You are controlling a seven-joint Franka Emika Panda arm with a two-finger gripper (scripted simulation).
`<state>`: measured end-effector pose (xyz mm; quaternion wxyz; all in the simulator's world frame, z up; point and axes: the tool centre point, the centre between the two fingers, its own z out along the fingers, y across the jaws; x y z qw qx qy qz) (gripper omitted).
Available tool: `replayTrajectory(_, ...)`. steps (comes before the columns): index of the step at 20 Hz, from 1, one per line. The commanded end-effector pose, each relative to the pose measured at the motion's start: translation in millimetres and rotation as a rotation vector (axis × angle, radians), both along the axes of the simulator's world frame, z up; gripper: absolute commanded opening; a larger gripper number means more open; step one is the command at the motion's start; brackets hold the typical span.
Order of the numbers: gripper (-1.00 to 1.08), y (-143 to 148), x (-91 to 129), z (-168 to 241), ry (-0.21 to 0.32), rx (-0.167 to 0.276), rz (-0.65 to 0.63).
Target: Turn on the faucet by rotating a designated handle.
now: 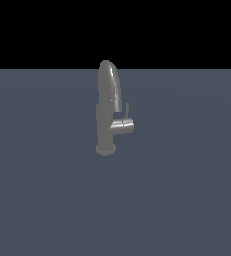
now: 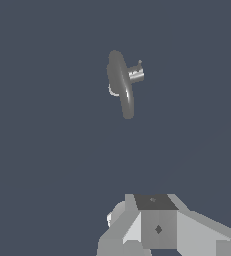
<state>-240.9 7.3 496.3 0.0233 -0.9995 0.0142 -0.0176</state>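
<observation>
The grey metal faucet (image 1: pixel 107 107) stands upright on the dark floor, with its arched spout at the top and its round base below. Its short side stub (image 1: pixel 123 127) points toward the exterior view's right. The handle (image 1: pixel 127 111), a thin short lever, stands up from the stub's end. In the wrist view I see the faucet (image 2: pixel 121 82) from above, with the stub (image 2: pixel 136 75) and the handle (image 2: pixel 139 64) beside the spout. My gripper (image 2: pixel 156 201) is well away from the faucet. Its fingers show as one block with no gap, holding nothing. The gripper is not in the exterior view.
The flat dark grey-blue floor (image 1: pixel 187 200) runs all round the faucet. Nothing else stands on it. Behind its far edge the background is black.
</observation>
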Motion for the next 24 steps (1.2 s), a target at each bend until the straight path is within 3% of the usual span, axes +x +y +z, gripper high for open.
replayTrajectory(1,-1.00,0,0,0,0.000,0.000,0.000)
replayTrajectory(12,-1.00,0,16,-2,0.044,0.033,-0.032)
replayTrajectory(24,-1.00,-3,71,-16,0.193,0.147,-0.141)
